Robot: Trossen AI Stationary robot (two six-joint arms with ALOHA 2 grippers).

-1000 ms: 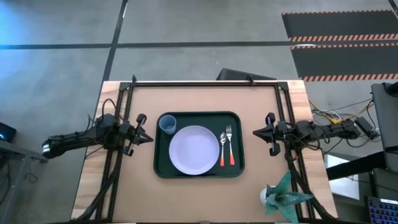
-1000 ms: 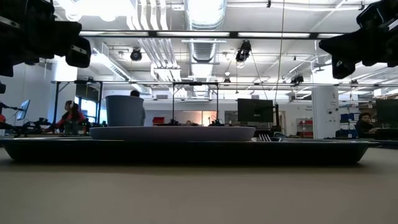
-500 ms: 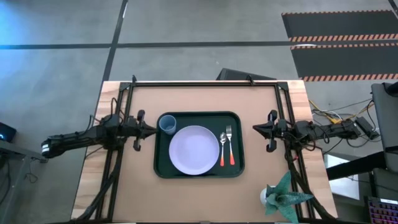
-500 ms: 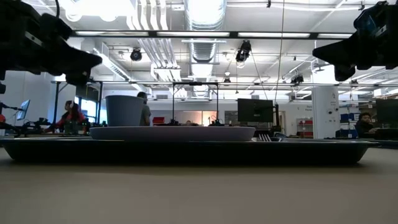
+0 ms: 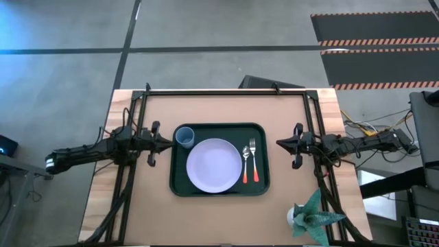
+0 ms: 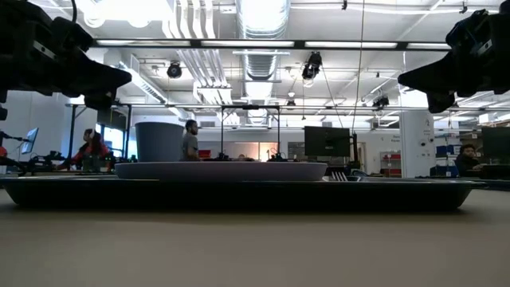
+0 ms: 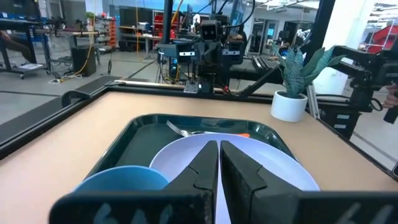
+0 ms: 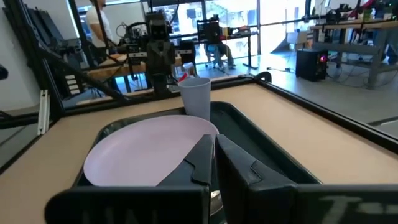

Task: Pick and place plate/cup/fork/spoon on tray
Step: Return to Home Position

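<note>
**First speaker:** Where is the tableware seen?

**Second speaker:** A dark green tray (image 5: 180, 180) is seen at the middle of the bench (image 5: 219, 106). The pale lavender plate (image 5: 214, 165) is laid flat at the tray's centre. In the high view, the light-blue cup (image 5: 184, 137) is stood upright in the tray's upper left corner, just beside the plate. The spoon (image 5: 245, 165) and the fork (image 5: 253, 162) are laid side by side to the right of the plate. The spoon is the nearer of the two to the plate, and both orange-red handles are pointed toward the lower rim.

**First speaker:** And where are the tools placed?

**Second speaker:** The left tool (image 5: 167, 143) is held just outside the tray's left rim, near the cup and apart from it. Its fingers are pressed together and empty. The right tool (image 5: 278, 143) is held just off the right rim, near the fork and apart from it, and is likewise closed and empty. In the low view, both are shown raised above the bench. A potted plant (image 5: 312, 214) is seen at the bench's lower right corner.
</note>
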